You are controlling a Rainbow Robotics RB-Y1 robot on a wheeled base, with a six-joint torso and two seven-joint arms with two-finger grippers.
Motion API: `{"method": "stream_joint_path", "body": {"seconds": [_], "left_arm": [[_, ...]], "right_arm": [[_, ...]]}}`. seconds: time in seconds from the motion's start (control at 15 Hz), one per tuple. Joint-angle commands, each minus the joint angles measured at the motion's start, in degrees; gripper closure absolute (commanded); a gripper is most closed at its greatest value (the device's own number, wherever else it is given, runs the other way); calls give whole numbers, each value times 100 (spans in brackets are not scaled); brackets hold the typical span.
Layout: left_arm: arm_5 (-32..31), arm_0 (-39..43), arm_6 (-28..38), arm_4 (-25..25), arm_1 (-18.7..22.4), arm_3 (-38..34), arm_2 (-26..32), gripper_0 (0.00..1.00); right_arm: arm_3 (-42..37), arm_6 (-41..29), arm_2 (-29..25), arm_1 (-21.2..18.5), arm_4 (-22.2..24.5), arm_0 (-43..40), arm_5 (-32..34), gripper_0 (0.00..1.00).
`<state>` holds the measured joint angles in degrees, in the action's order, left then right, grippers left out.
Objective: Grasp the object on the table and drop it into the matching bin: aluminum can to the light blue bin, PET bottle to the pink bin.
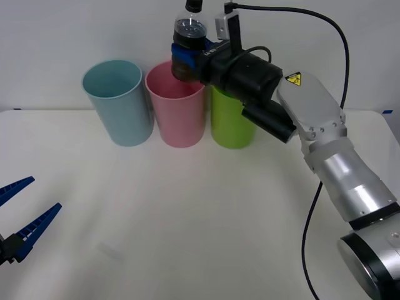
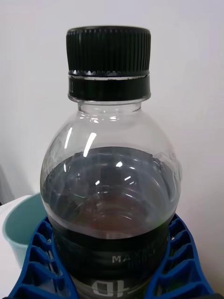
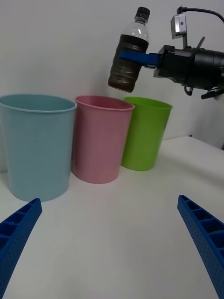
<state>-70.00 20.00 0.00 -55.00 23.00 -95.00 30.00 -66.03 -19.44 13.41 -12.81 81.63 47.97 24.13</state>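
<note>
My right gripper (image 1: 185, 55) is shut on the PET bottle (image 1: 189, 37), a small clear bottle of dark liquid with a black cap. It holds the bottle slightly tilted in the air just above the rim of the pink bin (image 1: 176, 112). From the left wrist, the bottle (image 3: 128, 52) hangs over the pink bin (image 3: 100, 138), gripped by the right gripper (image 3: 136, 58). Close up, the bottle (image 2: 109, 187) sits between blue ribbed fingers (image 2: 39, 266). The light blue bin (image 1: 119, 103) stands left of the pink one. My left gripper (image 1: 25, 215) is held open above the table's (image 1: 187, 225) left.
A lime green bin (image 1: 230, 122) stands right of the pink bin, partly behind my right arm. The three bins line up at the back of the white table against a white wall. A black cable loops from the right wrist.
</note>
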Motion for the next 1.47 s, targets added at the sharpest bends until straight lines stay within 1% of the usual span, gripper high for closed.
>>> {"method": "stream_joint_path", "body": {"seconds": [0.07, 0.2, 0.47, 0.53, 0.6, 0.67, 0.73, 0.8, 1.27, 1.47], "left_arm": [[0, 0, 0, 0, 0, 0, 0, 0], [0, 0, 0, 0, 0, 0, 0, 0], [0, 0, 0, 0, 0, 0, 0, 0], [0, 0, 0, 0, 0, 0, 0, 0], [0, 0, 0, 0, 0, 0, 0, 0], [0, 0, 0, 0, 0, 0, 0, 0], [0, 0, 0, 0, 0, 0, 0, 0], [0, 0, 0, 0, 0, 0, 0, 0], [0, 0, 0, 0, 0, 0, 0, 0], [0, 0, 0, 0, 0, 0, 0, 0]], "right_arm": [[363, 2, 100, 165, 19, 248, -312, 100], [389, 2, 179, 183, 19, 256, -435, 100], [398, 2, 188, 183, 19, 256, -435, 100], [398, 2, 188, 192, 19, 256, -435, 99], [398, 2, 188, 183, 11, 256, -470, 95], [398, 20, 188, 183, 19, 256, -505, 82], [389, 55, 179, 192, 19, 256, -523, 28], [398, 90, 188, 183, 19, 256, -523, 0], [389, 160, 179, 174, 2, 256, -514, 0], [345, 160, 188, 51, -121, 212, -347, 0]]}}
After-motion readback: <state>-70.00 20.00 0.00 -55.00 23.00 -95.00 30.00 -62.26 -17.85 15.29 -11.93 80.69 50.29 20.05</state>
